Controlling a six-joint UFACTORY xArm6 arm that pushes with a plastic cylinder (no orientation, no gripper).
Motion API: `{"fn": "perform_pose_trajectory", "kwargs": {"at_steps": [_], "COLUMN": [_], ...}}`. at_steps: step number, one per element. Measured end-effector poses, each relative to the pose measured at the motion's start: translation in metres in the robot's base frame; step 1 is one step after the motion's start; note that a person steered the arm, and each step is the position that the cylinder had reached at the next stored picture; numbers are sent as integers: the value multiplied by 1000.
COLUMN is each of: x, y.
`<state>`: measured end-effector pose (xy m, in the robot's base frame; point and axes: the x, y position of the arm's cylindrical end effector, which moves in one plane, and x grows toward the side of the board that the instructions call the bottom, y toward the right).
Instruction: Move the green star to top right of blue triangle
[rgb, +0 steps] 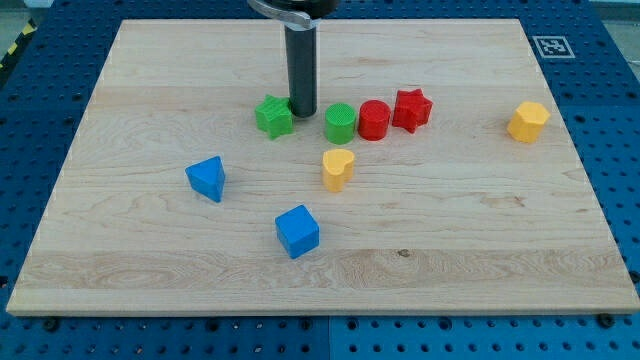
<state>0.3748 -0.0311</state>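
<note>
While my tip is touching the green star's right side, with no pincer showing, the star is sitting well up-right of the blue triangle, needing nudging closer.

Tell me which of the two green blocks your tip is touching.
The green star: my tip sits against its right side. The green cylinder stands apart, further toward the view's right.
</note>
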Motion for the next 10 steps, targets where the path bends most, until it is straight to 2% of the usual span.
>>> {"fn": "perform_pose_trajectory", "kwargs": {"at_steps": [5,9,10], "x": [-12,18,27], "y": [-113,-43,-41]}}
